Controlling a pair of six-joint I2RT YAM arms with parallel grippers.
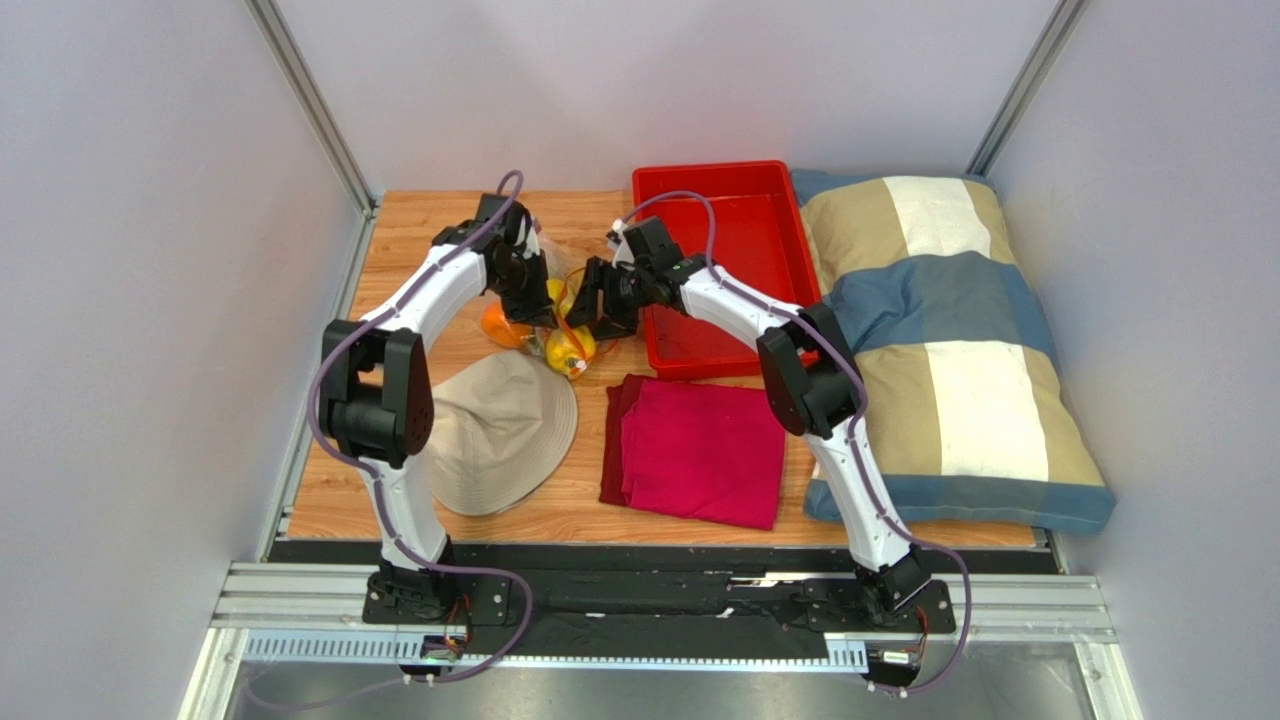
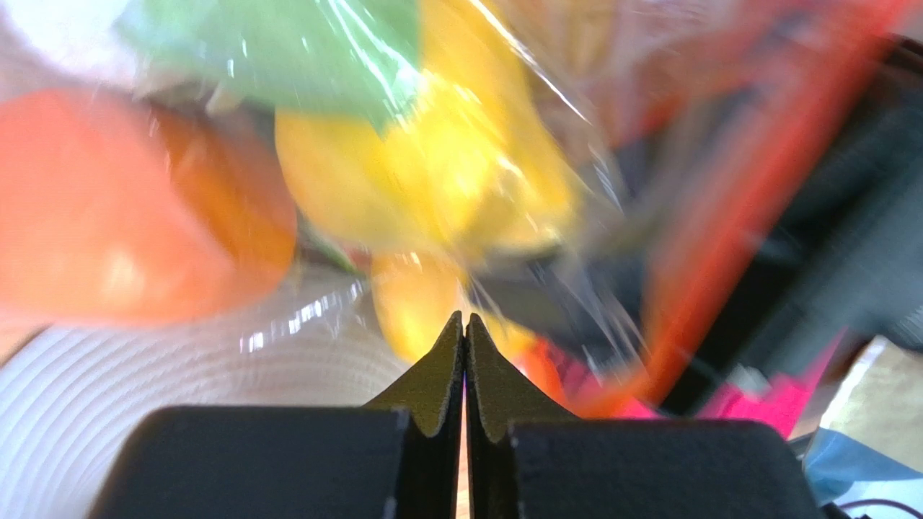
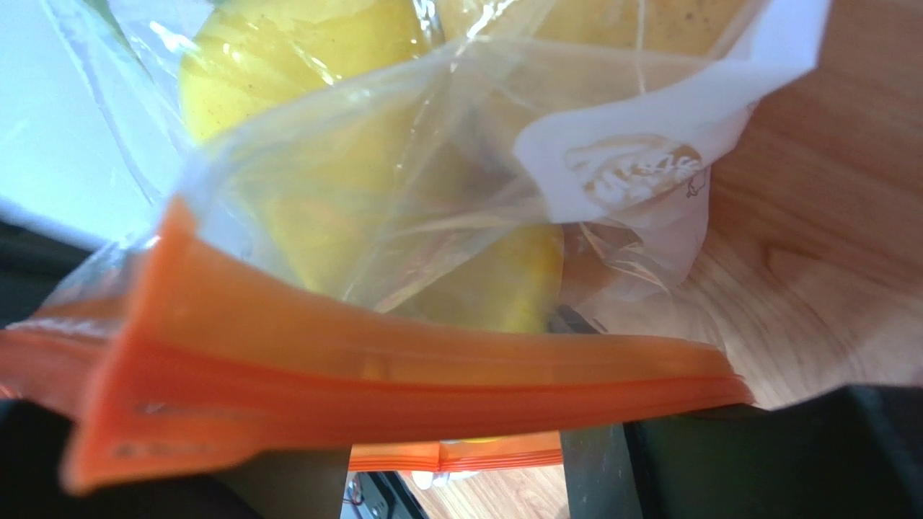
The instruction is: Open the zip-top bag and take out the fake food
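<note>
The zip-top bag [image 1: 565, 318] hangs between my two grippers over the far middle of the table. Through its clear film I see fake food: a yellow fruit [image 1: 568, 353] and an orange [image 1: 504, 324]. In the left wrist view the orange [image 2: 119, 216], a yellow piece [image 2: 433, 162] and a green part [image 2: 282, 43] are blurred, with the orange-red zip strip [image 2: 748, 205] at right. My left gripper [image 2: 464, 324] is shut, with the bag's film beyond its fingertips. My right gripper [image 3: 439, 433] is open; the zip strip [image 3: 379, 378] lies across its fingers, and yellow fruit [image 3: 303, 65] shows behind the film.
A red tray [image 1: 721, 177] stands at the back, right of the bag. A beige hat [image 1: 504, 428] lies below the bag, a folded red cloth [image 1: 699, 450] beside it. A checked pillow [image 1: 947, 345] fills the right side.
</note>
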